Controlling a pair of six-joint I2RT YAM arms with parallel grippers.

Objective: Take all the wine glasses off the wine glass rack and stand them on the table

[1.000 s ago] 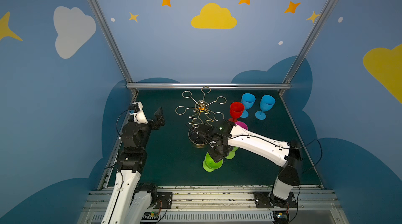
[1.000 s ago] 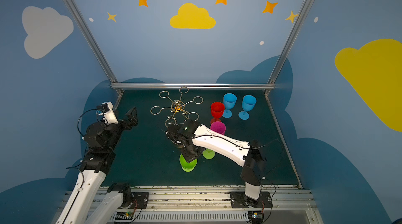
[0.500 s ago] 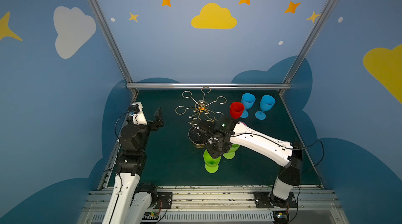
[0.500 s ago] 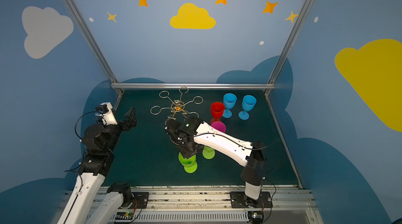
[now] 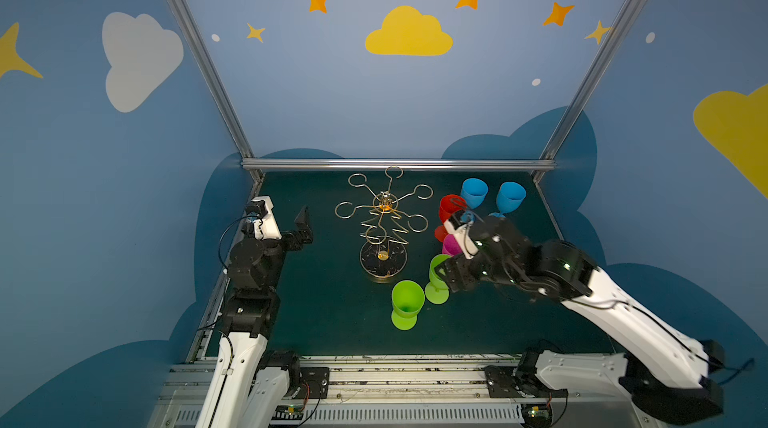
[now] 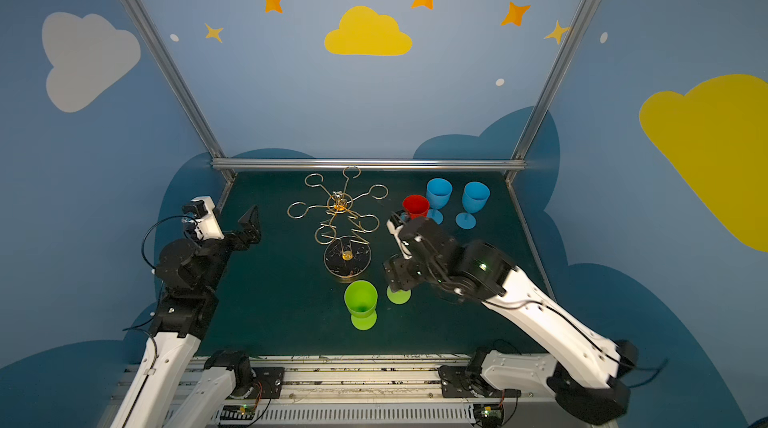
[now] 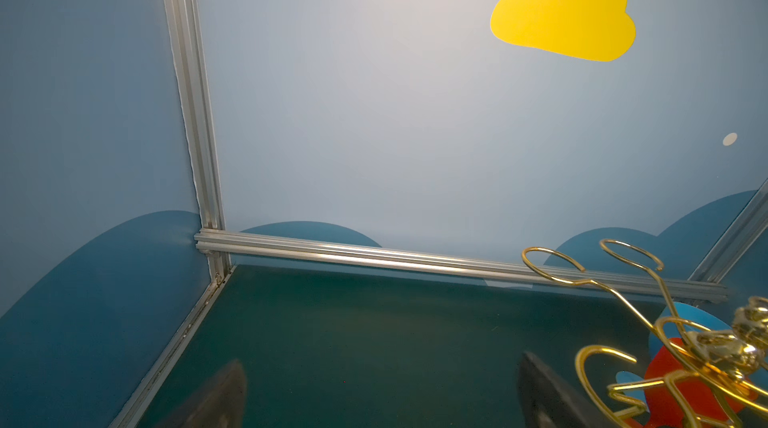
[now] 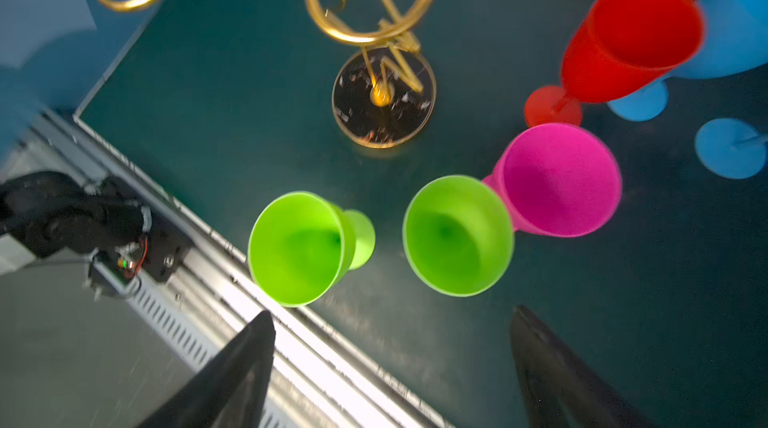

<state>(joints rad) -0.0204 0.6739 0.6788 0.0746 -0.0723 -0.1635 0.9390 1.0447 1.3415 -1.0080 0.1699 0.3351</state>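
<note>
The gold wire wine glass rack (image 5: 384,222) (image 6: 338,207) (image 8: 361,114) stands mid-table, and no glass hangs from the loops I can see. A green wine glass (image 5: 407,301) (image 6: 360,301) (image 8: 299,247) stands upright on the mat in front of the rack's base. My right gripper (image 5: 446,276) (image 8: 392,316) hovers open and empty, up and to the right of it, over a second green glass (image 5: 436,280) (image 8: 457,234). At the left edge my left gripper (image 5: 305,224) (image 7: 382,361) is open and empty, clear of the rack (image 7: 706,347).
A pink glass (image 8: 557,180), a red glass (image 5: 451,205) (image 8: 631,39) and two blue glasses (image 5: 473,193) (image 5: 510,197) stand right of the rack. The front rail (image 8: 291,347) lies along the near edge of the mat. Walls close in the back and sides.
The right gripper opened and let go of the green wine glass, which now stands on the mat. It then drew back up and to the right. The left arm barely moved.
</note>
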